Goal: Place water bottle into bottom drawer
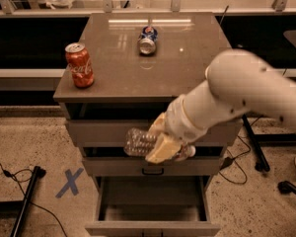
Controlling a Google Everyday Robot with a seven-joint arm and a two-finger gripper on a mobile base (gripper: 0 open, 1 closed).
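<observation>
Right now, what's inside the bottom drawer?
The open bottom drawer shows only its bare floor; its rear is hidden under the middle drawer. The gripper, shut on the water bottle, hangs above it.
</observation>
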